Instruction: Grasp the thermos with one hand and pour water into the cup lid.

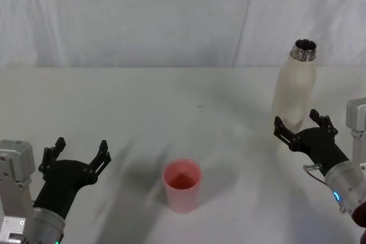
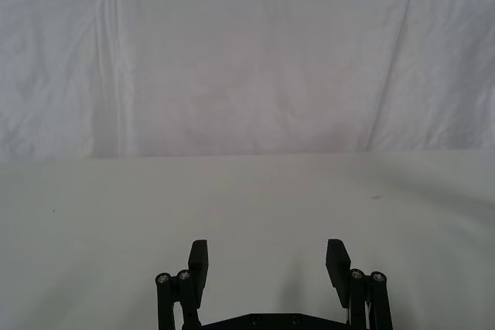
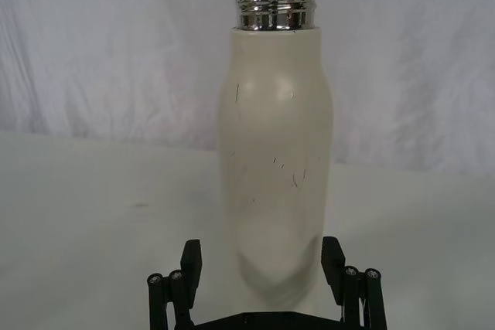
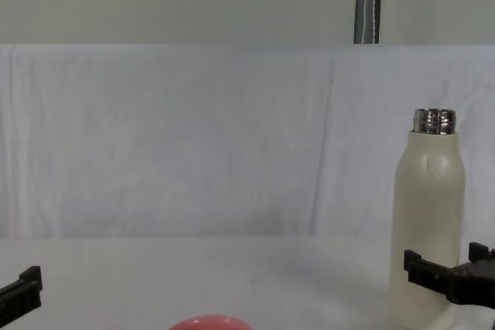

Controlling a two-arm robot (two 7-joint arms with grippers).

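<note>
The thermos [image 1: 294,87] is a tall cream-white bottle with an uncapped silver neck, standing upright at the table's right. My right gripper [image 1: 302,125] is open at its base, one black finger on each side of the lower body. The right wrist view shows the thermos [image 3: 274,160] between the fingers [image 3: 191,262], apart from them. From the chest view the thermos [image 4: 430,214] rises above the right gripper [image 4: 448,270]. The pink cup lid [image 1: 182,185] stands open-side up at front centre; its rim [image 4: 207,322] peeks in low. My left gripper [image 1: 79,155] hovers open at the front left, holding nothing.
A white cloth hangs as a backdrop [image 1: 171,15] behind the table. A metal pole [image 4: 368,1] stands behind the backdrop. Bare table [image 2: 232,199] lies ahead of the left gripper [image 2: 267,262].
</note>
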